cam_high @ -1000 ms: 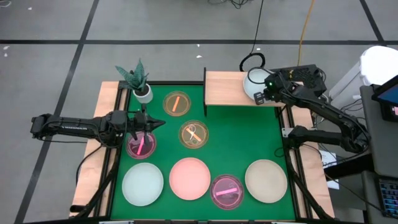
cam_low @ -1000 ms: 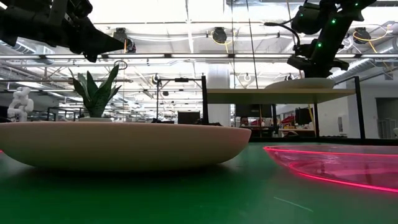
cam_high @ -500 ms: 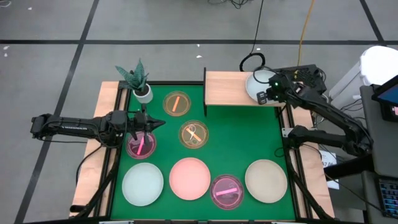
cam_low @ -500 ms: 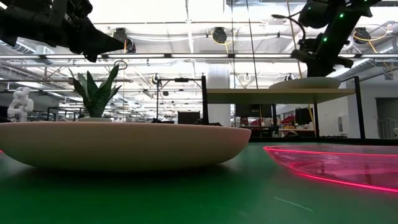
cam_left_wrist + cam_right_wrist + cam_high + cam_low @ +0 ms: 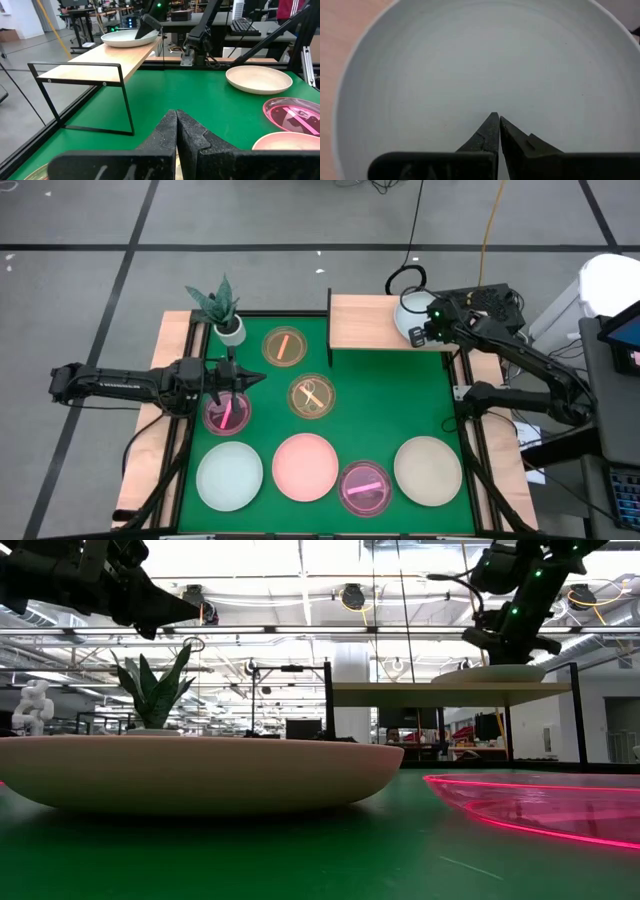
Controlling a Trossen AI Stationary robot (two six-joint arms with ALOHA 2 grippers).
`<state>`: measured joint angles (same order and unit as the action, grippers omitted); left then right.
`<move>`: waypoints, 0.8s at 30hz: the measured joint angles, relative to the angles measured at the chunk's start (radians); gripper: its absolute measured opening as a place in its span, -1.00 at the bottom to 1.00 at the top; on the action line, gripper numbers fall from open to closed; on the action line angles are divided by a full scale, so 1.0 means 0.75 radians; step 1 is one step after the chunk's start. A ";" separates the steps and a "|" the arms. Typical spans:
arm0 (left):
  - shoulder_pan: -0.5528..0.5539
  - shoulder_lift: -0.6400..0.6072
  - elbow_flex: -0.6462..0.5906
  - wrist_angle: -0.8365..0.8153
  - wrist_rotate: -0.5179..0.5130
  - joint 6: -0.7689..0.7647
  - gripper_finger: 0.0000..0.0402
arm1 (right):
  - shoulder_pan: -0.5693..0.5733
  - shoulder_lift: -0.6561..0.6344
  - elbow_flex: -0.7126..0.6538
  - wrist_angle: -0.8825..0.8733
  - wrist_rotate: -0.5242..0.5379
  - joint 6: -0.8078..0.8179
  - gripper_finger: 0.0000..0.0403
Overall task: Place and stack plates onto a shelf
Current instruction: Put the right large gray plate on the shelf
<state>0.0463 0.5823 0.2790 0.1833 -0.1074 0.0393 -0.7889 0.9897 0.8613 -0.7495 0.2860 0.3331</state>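
The light-wood shelf point(image 5: 370, 323) stands at the table's far right corner. A pale blue-green plate point(image 5: 406, 308) sits on its right end point(image 5: 490, 673). My right gripper point(image 5: 496, 116) is shut and points down into that plate's hollow. My left gripper point(image 5: 258, 380) is shut and hovers level above a magenta plate point(image 5: 226, 413) at the table's left. Two orange plates point(image 5: 283, 346) point(image 5: 311, 395) lie mid-table. Along the near edge lie a pale blue-green plate point(image 5: 229, 474), a pink plate point(image 5: 305, 467), a second magenta plate point(image 5: 364, 487) and a beige plate point(image 5: 428, 470). My right gripper has its shut fingertips point(image 5: 492, 125) over the middle of the shelf plate's inner face point(image 5: 490, 70), coming from above. I cannot tell whether the tips touch the plate. The plate rests flat on the shelf board.
A potted plant point(image 5: 222, 310) stands at the table's far left corner. The shelf's thin dark legs point(image 5: 125, 100) stand on the green table top point(image 5: 390, 405). Bare green lies between the shelf and the near row of plates.
My right gripper shifted a little toward the table's right edge and upward over the shelf plate, then came back to about where it was. It stayed shut.
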 joint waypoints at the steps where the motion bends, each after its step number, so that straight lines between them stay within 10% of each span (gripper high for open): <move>1: 0.000 0.000 0.000 0.000 0.000 0.002 -0.99 | 0.001 0.013 0.002 0.007 0.001 0.000 -1.00; 24: 0.000 0.000 0.000 0.001 0.000 -0.005 -0.99 | 0.043 -0.030 -0.004 0.008 -0.019 0.018 -1.00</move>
<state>0.0463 0.5827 0.2790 0.1841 -0.1074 0.0354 -0.7570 0.9674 0.8581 -0.7435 0.2714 0.3462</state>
